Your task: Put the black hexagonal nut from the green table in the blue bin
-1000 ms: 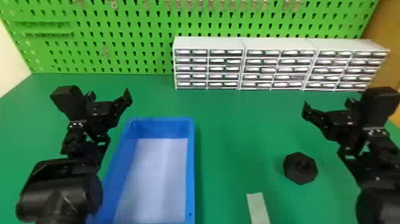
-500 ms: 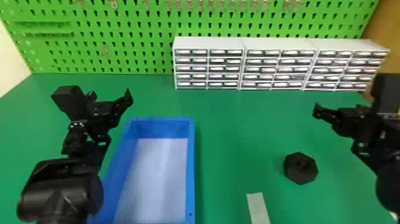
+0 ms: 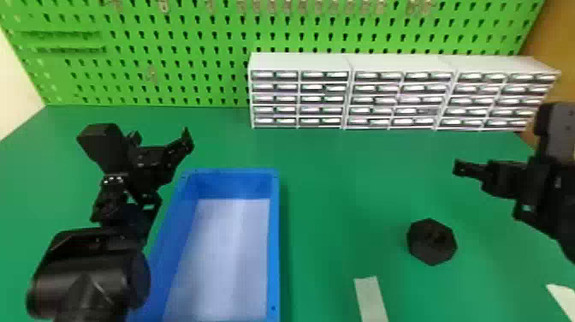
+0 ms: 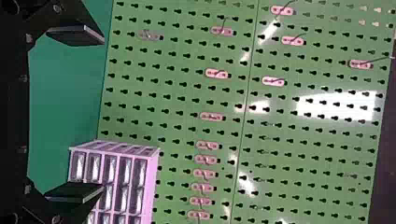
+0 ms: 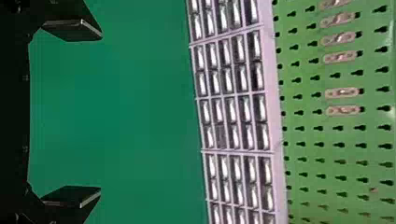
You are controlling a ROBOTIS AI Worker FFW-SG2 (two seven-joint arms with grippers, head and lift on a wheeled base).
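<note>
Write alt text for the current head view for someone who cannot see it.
A black hexagonal nut lies on a green table, right of an open blue bin. The left gripper hovers by the bin, the right gripper off to the right; neither holds the nut. White drawer units stand behind, before a green pegboard.

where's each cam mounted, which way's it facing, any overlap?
Head view: on the head, looking forward and down at the green table, blue bin and black hexagonal nut; left arm at left, right arm at right.
Left wrist view: on the left wrist, facing the pegboard and drawer units; open left gripper.
Right wrist view: on the right wrist, facing table, drawer units, pegboard; open right gripper.
Shared: both wrist views show pegboard and drawer units.
</note>
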